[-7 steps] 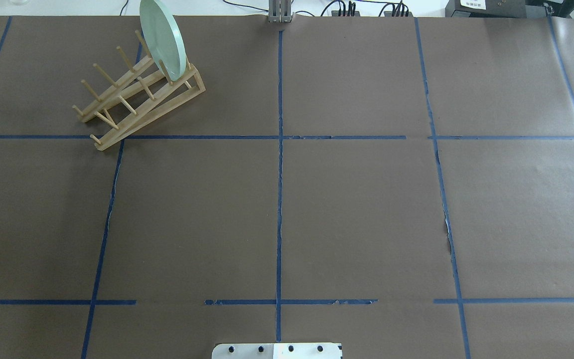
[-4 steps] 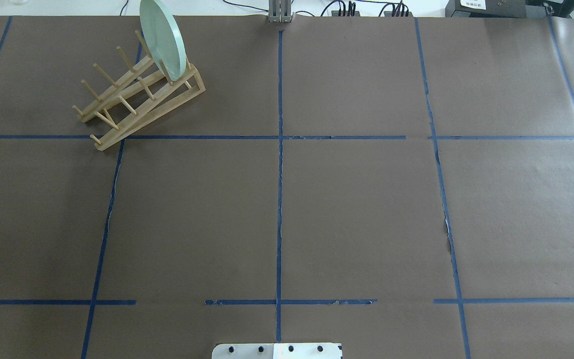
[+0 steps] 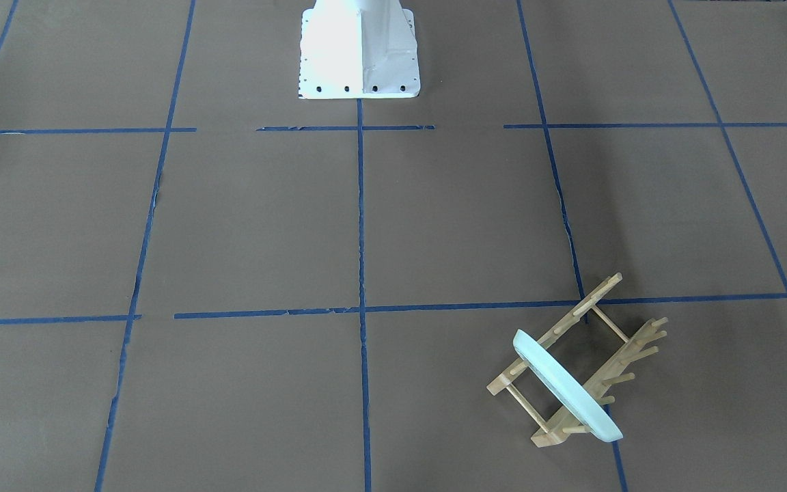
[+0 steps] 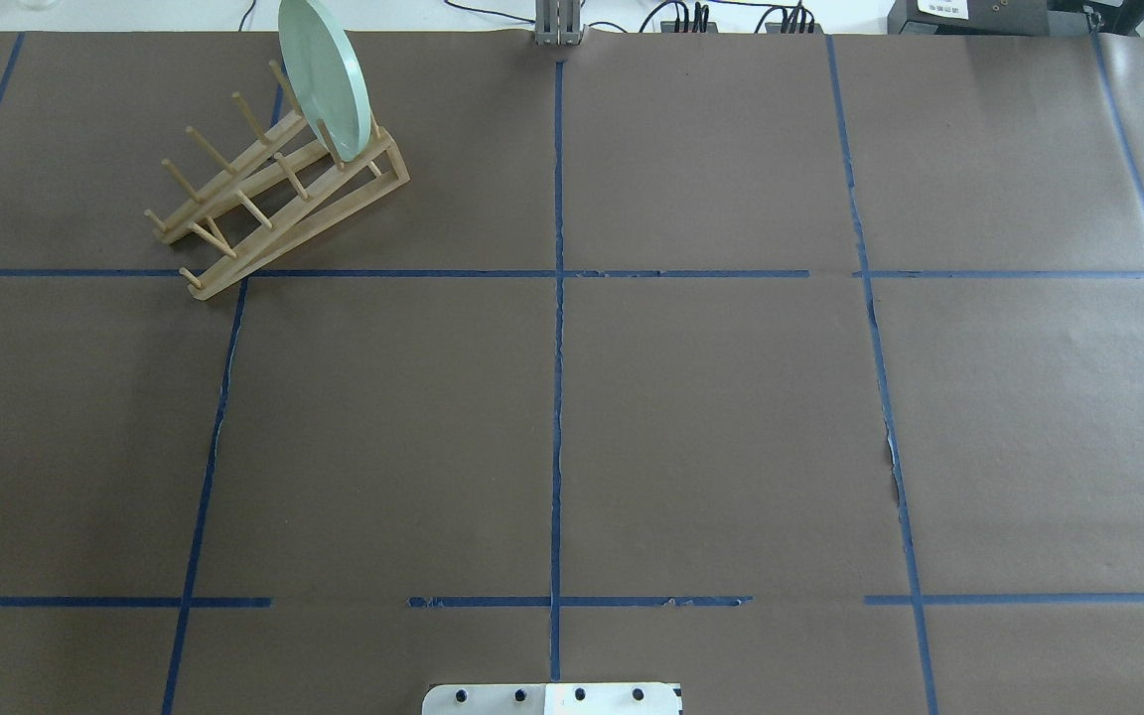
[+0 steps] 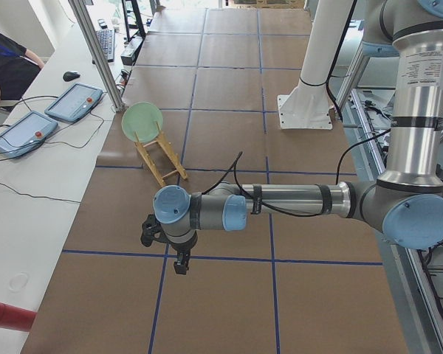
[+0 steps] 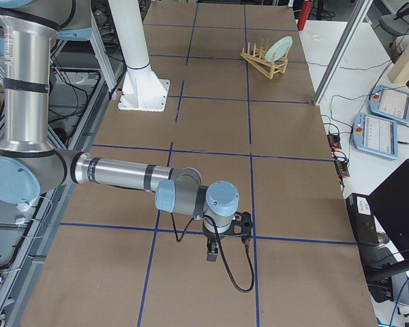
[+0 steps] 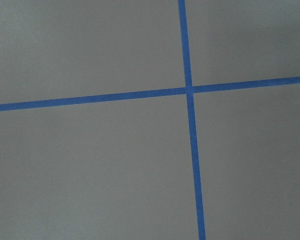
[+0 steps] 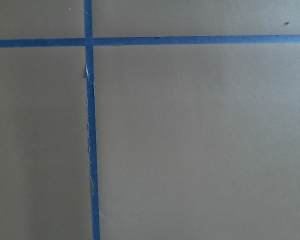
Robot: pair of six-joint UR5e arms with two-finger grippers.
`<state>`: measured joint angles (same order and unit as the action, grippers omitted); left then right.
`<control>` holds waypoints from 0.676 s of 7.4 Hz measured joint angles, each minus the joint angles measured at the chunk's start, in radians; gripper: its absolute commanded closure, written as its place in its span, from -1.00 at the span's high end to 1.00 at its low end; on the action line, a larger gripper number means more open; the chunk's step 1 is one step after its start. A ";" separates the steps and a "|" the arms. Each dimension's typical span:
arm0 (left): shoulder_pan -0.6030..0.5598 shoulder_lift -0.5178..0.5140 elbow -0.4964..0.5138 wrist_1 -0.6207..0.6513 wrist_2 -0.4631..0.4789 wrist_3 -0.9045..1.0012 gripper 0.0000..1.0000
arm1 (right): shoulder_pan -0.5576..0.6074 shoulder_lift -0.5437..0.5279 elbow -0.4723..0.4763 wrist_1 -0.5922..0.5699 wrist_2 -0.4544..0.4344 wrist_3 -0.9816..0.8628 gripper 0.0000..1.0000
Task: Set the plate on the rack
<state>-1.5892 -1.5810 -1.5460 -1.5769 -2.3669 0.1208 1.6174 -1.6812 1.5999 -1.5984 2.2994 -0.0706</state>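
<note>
The pale mint-green plate (image 4: 326,79) stands on edge between the pegs at the far end of the light wooden rack (image 4: 274,199), at the table's far left. Both also show in the front-facing view, plate (image 3: 564,386) and rack (image 3: 615,338). My left gripper (image 5: 181,267) shows only in the left side view, high over the table and well away from the rack (image 5: 162,158). My right gripper (image 6: 212,257) shows only in the right side view, at the table's opposite end. I cannot tell whether either is open or shut. Both wrist views show only brown paper and blue tape.
The white robot base (image 3: 359,55) stands at the table's near middle edge. A metal post (image 4: 558,25) rises at the far edge. Teach pendants (image 5: 74,102) and cables lie on the side bench, with a red cylinder (image 5: 7,316) and an operator's arm nearby.
</note>
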 measured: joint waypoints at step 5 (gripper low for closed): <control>0.000 -0.007 -0.003 0.003 0.002 0.000 1.00 | 0.001 0.000 -0.001 0.000 0.000 0.000 1.00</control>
<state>-1.5892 -1.5884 -1.5489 -1.5741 -2.3645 0.1212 1.6182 -1.6812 1.5986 -1.5984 2.2994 -0.0706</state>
